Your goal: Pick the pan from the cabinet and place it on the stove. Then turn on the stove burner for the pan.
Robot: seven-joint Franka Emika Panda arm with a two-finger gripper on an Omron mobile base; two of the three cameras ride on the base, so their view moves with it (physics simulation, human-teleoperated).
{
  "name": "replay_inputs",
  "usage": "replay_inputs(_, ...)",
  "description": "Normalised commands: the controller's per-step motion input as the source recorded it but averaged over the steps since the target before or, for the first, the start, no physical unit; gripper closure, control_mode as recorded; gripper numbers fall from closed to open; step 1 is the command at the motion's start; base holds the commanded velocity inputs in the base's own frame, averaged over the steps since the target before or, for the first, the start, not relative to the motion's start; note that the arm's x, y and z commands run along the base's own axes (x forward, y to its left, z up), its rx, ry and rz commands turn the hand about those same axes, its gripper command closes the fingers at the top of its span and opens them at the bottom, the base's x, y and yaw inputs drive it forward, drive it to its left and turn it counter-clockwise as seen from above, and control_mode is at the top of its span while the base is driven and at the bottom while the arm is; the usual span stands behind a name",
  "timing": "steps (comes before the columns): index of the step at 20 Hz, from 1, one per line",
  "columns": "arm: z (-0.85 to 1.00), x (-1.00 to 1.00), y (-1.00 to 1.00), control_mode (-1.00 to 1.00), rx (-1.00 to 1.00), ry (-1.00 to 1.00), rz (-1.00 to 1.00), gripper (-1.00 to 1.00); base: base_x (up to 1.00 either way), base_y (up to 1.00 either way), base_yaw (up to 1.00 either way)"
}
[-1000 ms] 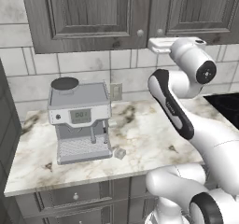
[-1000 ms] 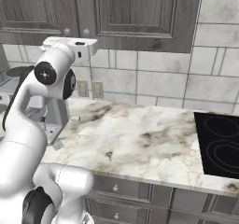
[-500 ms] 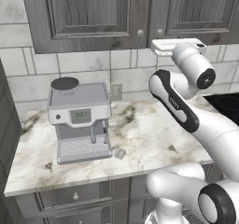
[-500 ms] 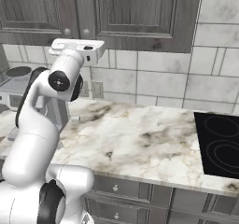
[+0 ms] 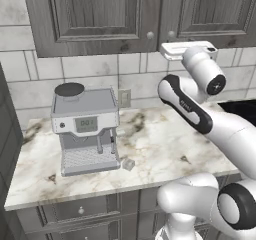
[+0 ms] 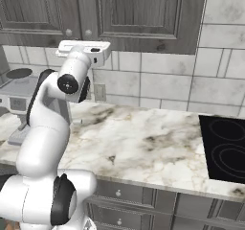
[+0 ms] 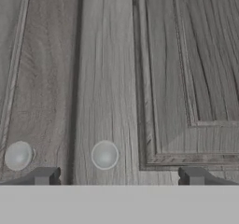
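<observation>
Small lit display on the front of the espresso machine (image 5: 86,130) with digits too blurred to read, faint small lettering on the arm's dark forearm cover (image 5: 186,109), illegible

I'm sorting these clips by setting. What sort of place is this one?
A rendered home kitchen, it seems: grey wood-grain wall cabinet doors with round silver knobs above a tiled backsplash, an espresso machine on a marble counter, and a black glass stove set into it at the right.

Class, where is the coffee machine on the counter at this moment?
In the left base view, the coffee machine stands on the marble counter at its left end, below the left cabinet door, beside a wall outlet.
</observation>
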Motion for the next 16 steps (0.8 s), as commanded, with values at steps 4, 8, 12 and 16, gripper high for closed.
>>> replay_inputs(4,0.00,0.22,0.03,-1.00,-0.01,0.00,0.00,-1.00,0.00,0.00,0.00)
replay_inputs(8,0.09,0.11,0.00,-1.00,-0.01,0.00,0.00,-1.00,0.00,0.00,0.00)
replay_inputs(12,0.19,0.05,0.00,-1.00,-0.02,0.00,0.00,-1.00,0.00,0.00,0.00)
replay_inputs(16,0.09,0.01,0.07,-1.00,-0.04,0.00,0.00,-1.00,0.00,0.00,0.00)
